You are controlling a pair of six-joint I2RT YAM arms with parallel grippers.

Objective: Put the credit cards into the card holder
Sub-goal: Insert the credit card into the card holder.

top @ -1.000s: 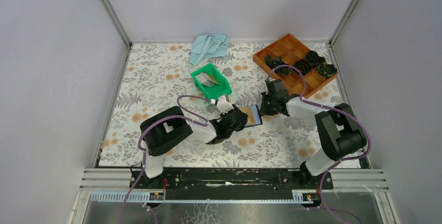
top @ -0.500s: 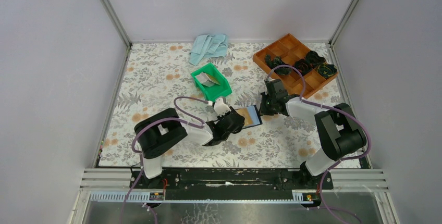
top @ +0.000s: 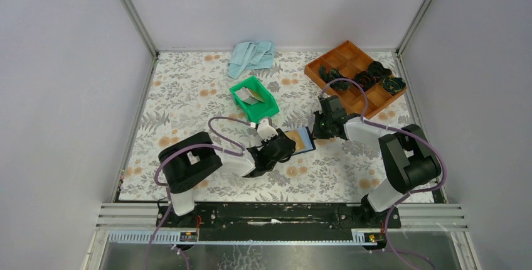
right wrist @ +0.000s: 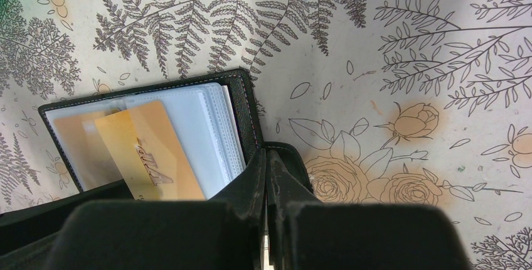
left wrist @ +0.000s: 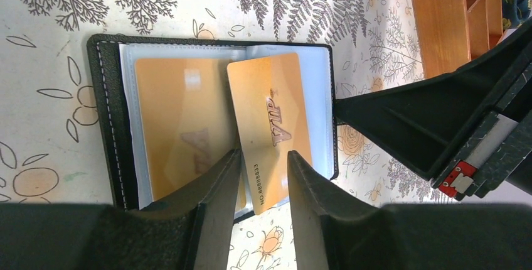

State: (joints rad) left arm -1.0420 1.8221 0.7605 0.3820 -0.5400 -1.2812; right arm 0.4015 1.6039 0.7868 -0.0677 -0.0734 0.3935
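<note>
1. The left gripper (left wrist: 263, 156) is low over the table (top: 188, 94), open a little way and holding nothing
2. A gold card (left wrist: 270, 107) lies flat on the open card holder (left wrist: 103, 94), just past that gripper
3. A second gold card (left wrist: 175, 113) sits in a clear pocket beside it
4. The right gripper (right wrist: 266, 157) is shut tight, its tips touching the holder's far edge
5. Farther back, a green bin (top: 266, 103) has a grey card (top: 250, 97) in it
6. A blue cloth (top: 251, 56) and a brown tray (top: 354, 72) are at the back

Place: robot lab test cell
Walls: plain grey panels (top: 63, 94) between aluminium posts (top: 132, 11)
Table: floral cloth (top: 188, 88)
Rig: left arm (top: 188, 166) and right arm (top: 408, 160) bolted to black rail (top: 282, 212)
</note>
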